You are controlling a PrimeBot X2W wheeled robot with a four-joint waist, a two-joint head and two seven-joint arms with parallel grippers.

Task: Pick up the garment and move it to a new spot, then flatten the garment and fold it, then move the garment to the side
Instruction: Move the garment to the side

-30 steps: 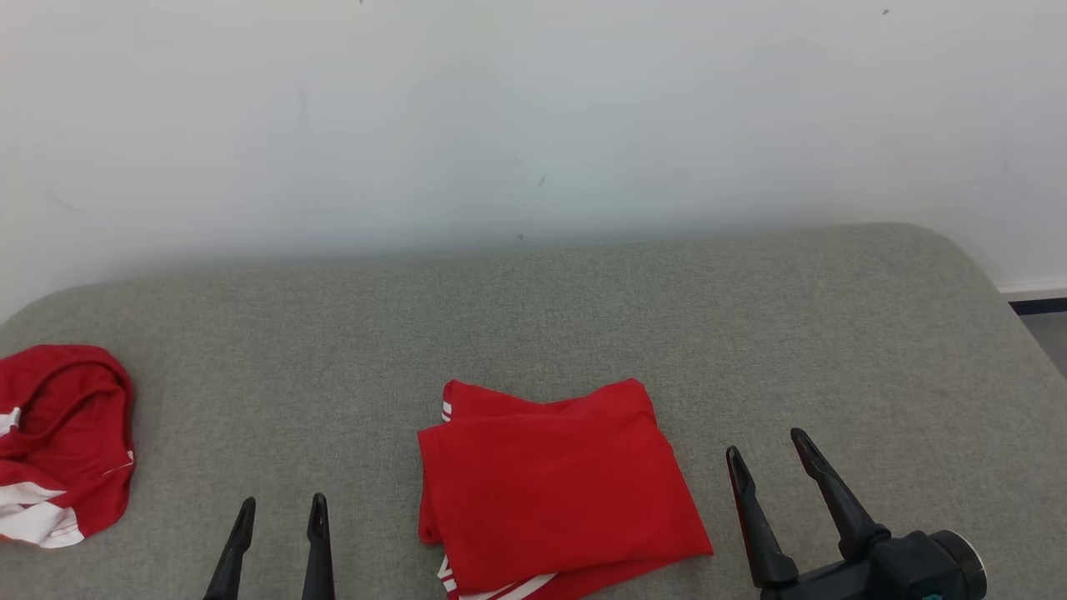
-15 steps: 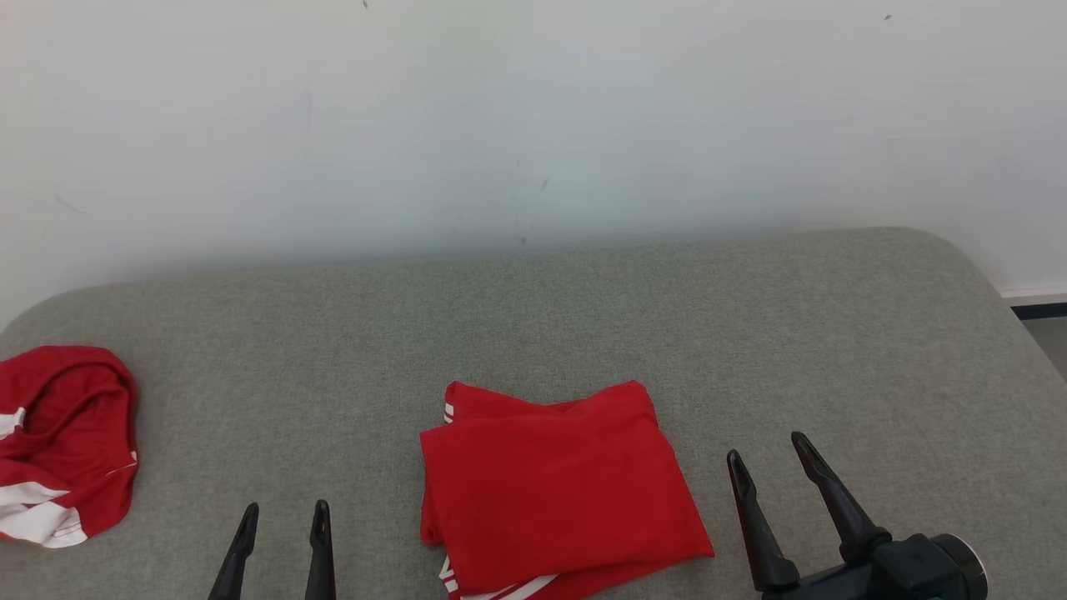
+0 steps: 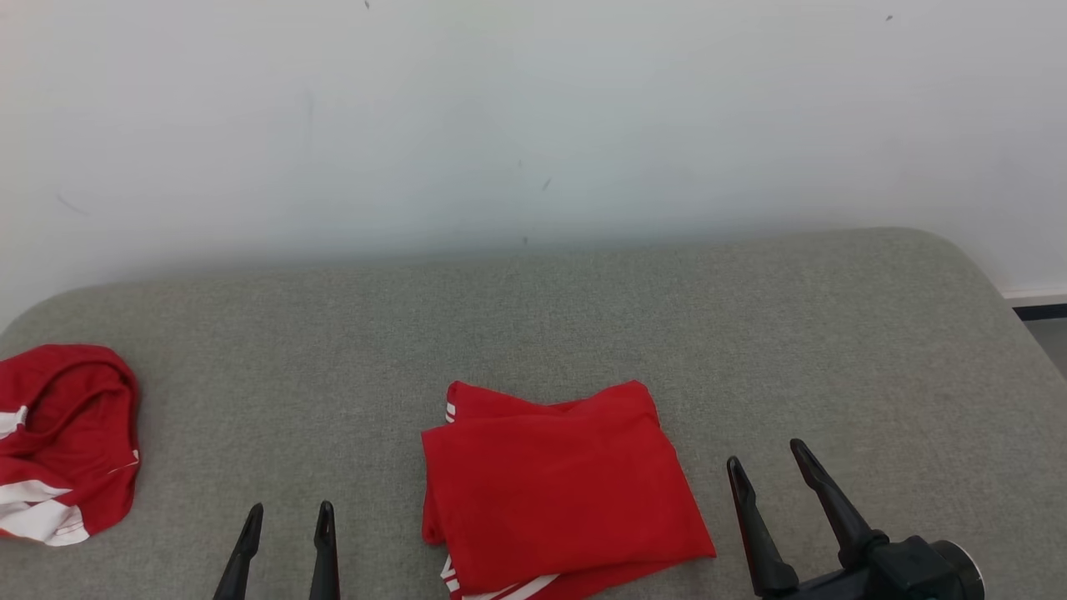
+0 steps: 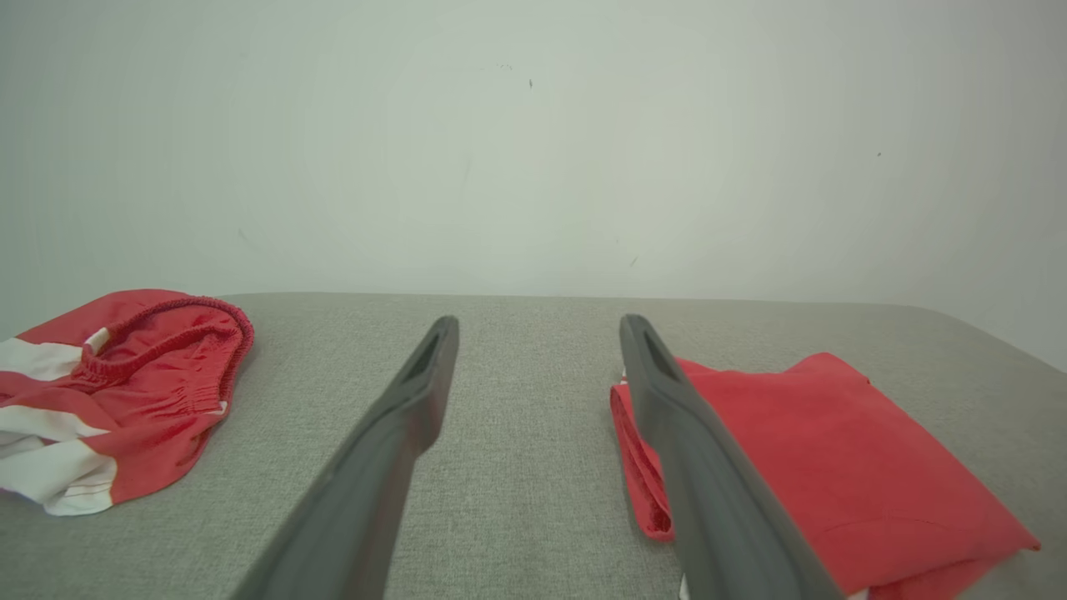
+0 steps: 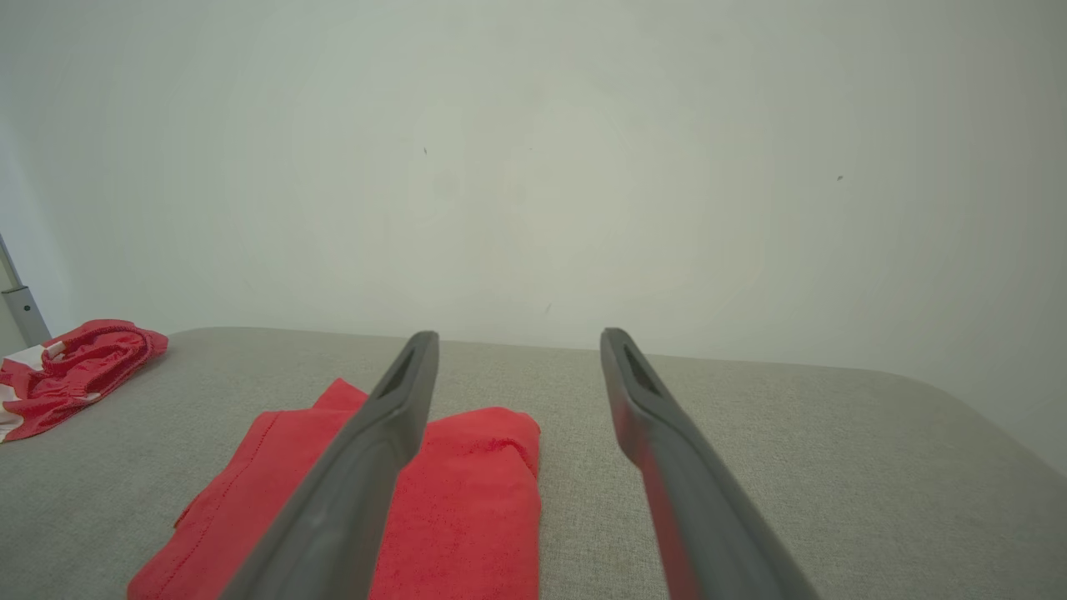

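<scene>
A red garment (image 3: 558, 487) with white stripes lies folded into a flat rectangle on the grey cushioned surface (image 3: 583, 317), near the front middle. The same folded garment (image 4: 834, 467) shows at the right of the left wrist view, and the folded garment (image 5: 467, 500) at the lower left of the right wrist view. My left gripper (image 3: 288, 517) hovers open to its left, nothing between the fingers. To its right, my right gripper (image 3: 767, 458) stands open and empty too. Neither one touches the cloth.
A second red-and-white garment (image 3: 58, 446) lies crumpled at the surface's left edge; the crumpled garment (image 4: 108, 392) shows an elastic waistband. A white wall (image 3: 533, 117) backs the surface. The surface's right edge rounds off toward floor (image 3: 1046, 333).
Both grippers have drawn back slightly toward the bottom of the head view. The folded garment has stayed where it was.
</scene>
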